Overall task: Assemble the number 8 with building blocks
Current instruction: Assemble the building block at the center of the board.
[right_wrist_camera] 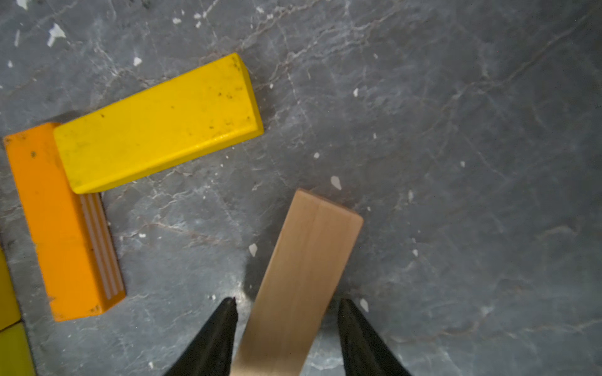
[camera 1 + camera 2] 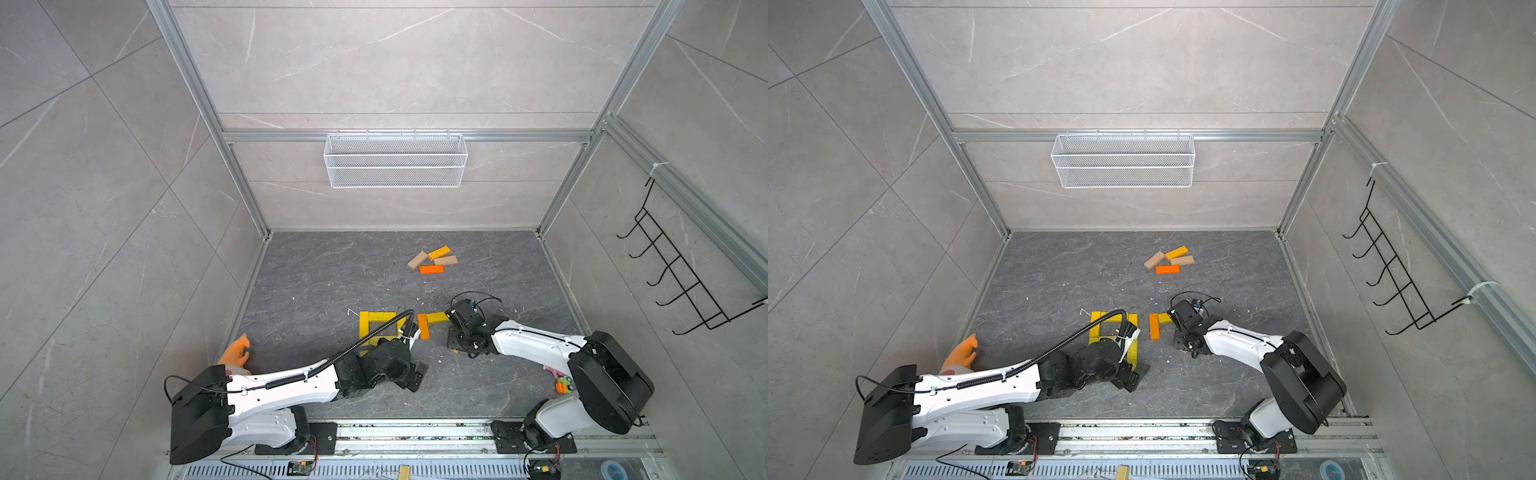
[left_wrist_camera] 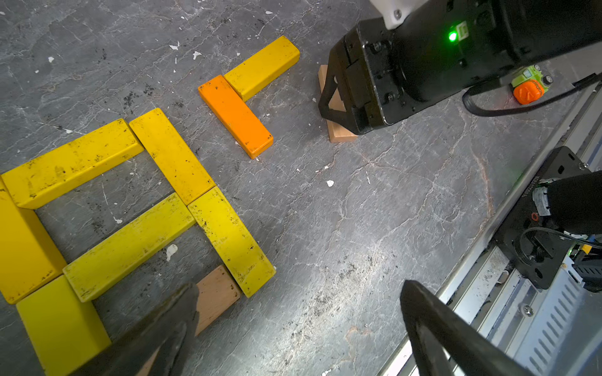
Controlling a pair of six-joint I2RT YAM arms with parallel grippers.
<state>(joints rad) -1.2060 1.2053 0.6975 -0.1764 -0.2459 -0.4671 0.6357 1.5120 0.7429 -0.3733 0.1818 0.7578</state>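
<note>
Right gripper (image 1: 286,306): low over the worktop (image 2: 332,270), jaws either side of a tan block (image 1: 309,260) that lies flat. I see a sliver of gap on each side, so the block is straddled, not pinched. Near it a yellow block (image 1: 156,130) and an orange block (image 1: 62,221) lie flat, touching and meeting at a right angle.

Left gripper (image 3: 299,288): jaws spread wide, holding nothing, hanging over the end of the yellow figure (image 3: 130,244) nearest my base. That figure is yellow bars laid flat: one closed square, and a second loop adjoining it. A second tan block (image 3: 216,289) sits on that loop's outer side, one end touching a yellow bar; my finger hides its other end.

Four spare blocks (image 2: 432,261) — two tan, one yellow, one orange — lie clustered well apart, toward the back wall.
</note>
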